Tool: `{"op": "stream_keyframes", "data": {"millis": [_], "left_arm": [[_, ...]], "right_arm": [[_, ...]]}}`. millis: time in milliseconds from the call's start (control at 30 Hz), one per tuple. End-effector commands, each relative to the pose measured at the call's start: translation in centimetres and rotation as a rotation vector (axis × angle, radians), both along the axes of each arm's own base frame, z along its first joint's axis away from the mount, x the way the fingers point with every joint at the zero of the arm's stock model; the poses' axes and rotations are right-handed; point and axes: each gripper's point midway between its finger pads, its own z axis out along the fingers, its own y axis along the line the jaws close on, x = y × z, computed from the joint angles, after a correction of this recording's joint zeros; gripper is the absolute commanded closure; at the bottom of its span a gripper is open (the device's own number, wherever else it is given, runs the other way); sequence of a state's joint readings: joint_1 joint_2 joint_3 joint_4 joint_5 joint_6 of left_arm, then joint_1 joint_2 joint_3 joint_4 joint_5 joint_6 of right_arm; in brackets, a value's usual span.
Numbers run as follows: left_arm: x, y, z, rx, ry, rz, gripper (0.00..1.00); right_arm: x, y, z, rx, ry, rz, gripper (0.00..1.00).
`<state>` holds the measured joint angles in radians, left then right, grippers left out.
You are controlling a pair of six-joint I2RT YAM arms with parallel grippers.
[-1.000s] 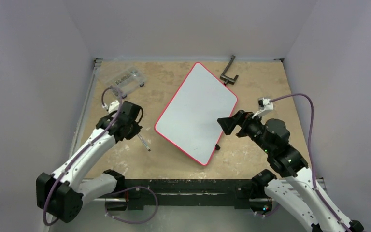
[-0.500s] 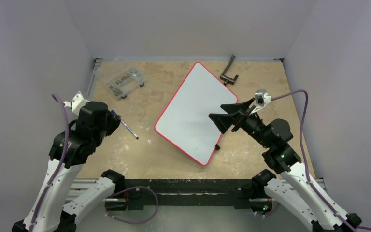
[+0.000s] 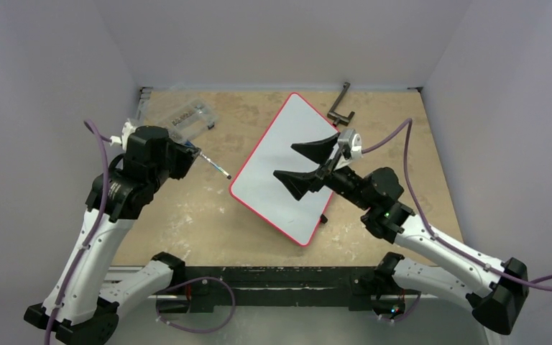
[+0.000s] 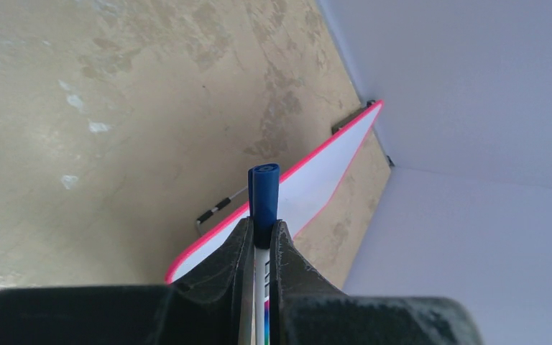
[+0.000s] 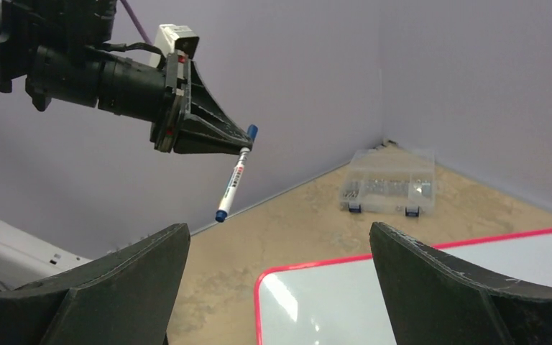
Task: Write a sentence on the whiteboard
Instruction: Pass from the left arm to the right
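The whiteboard [image 3: 287, 154] lies slanted on the table, white with a red rim. Its face is blank and no sentence shows on it. My left gripper [image 3: 189, 154] is shut on a white marker with blue ends [image 3: 213, 164], held in the air left of the board. In the left wrist view the blue end [image 4: 264, 192] sticks out between the jaws of the left gripper [image 4: 261, 234], with the board [image 4: 315, 188] beyond. My right gripper [image 3: 305, 164] is open and empty above the board. The right wrist view shows the right gripper [image 5: 279, 228], the marker [image 5: 233, 180] and the board's corner [image 5: 345, 302].
A clear plastic parts box [image 3: 185, 121] sits at the back left and also shows in the right wrist view [image 5: 390, 183]. A black L-shaped tool [image 3: 341, 108] lies behind the board. A small black clip [image 3: 323, 217] sticks out at the board's near edge. Walls enclose the table.
My left arm has lifted and swung toward the back with the marker, whose tip now points at the board. My right arm has reached left over the board with its jaws wide apart.
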<state>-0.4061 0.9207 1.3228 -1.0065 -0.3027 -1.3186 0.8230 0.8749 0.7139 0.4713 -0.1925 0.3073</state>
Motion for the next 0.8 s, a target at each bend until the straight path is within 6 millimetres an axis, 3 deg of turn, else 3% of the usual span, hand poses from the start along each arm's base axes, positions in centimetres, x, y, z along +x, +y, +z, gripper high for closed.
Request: {"op": "stream_keyframes", "data": {"millis": [0, 200, 533, 767], "left_arm": [[1.0, -2.1, 3.7, -0.209, -0.096, -0.007, 1.00], [1.4, -3.1, 4.7, -0.318, -0.106, -0.004, 1.00], [2.0, -5.8, 4.4, -0.448, -0.074, -0.073, 1.00], [1.9, -6.1, 4.4, -0.508, -0.072, -0.066, 1.00]], "right_arm": [[-0.6, 0.7, 5.3, 0.096, -0.249, -0.015, 0.01], [-0.6, 3.5, 5.1, 0.080, -0.334, -0.011, 0.01], [0.6, 7.3, 4.6, 0.043, -0.400, -0.029, 0.04], [2.4, 9.2, 4.2, 0.034, -0.395, -0.080, 0.14]]}}
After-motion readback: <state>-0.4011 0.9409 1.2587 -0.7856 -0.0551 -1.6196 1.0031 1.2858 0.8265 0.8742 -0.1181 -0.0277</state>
